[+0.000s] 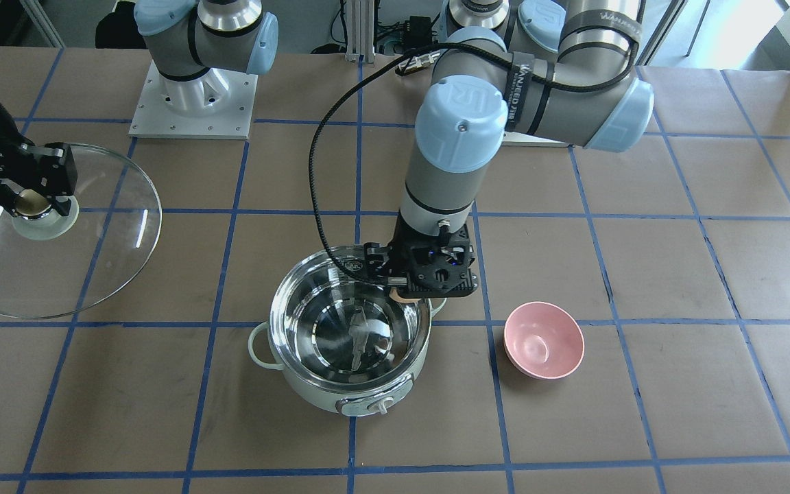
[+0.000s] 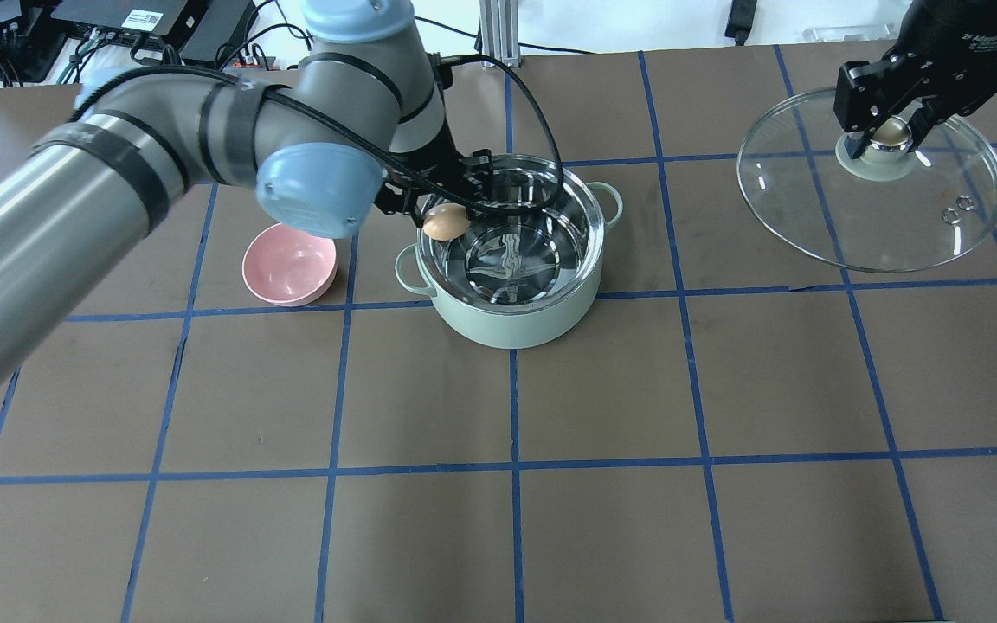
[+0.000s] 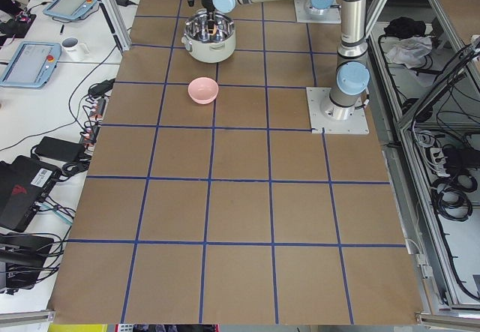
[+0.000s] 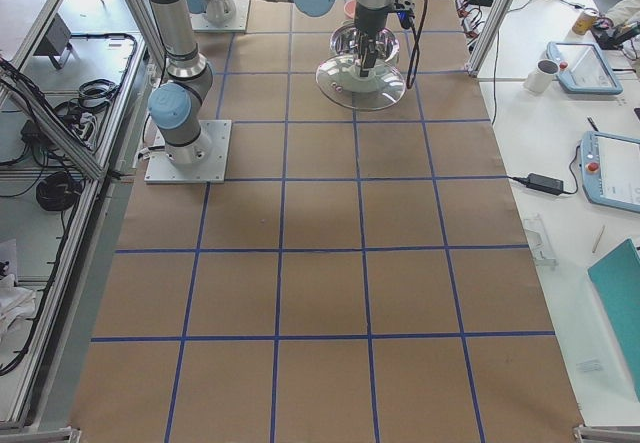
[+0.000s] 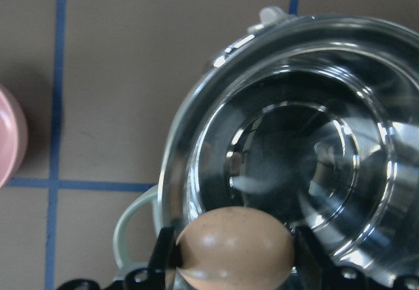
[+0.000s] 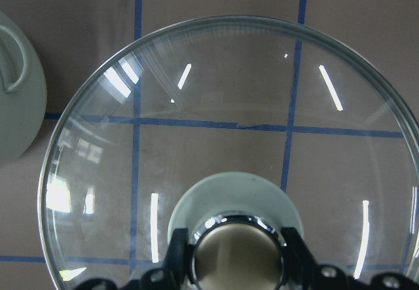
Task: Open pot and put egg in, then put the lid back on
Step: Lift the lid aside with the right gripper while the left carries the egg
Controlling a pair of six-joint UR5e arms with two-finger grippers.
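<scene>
My left gripper (image 5: 236,267) is clamped on the egg (image 2: 447,222), a finger at each end. It's holding the egg right over the rim of the open pot (image 2: 516,324), on the side nearest the pink bowl (image 2: 289,275). The right gripper (image 2: 888,137) is closed round the knob of the lid (image 2: 819,216), well away from the pot. The lid is held clear of the desk (image 2: 498,519).

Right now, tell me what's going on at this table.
The left gripper holds the egg over the rim of the open pot, not yet released. The right gripper holds the lid by its knob, off to the side. A pink bowl sits empty beside the pot.
</scene>
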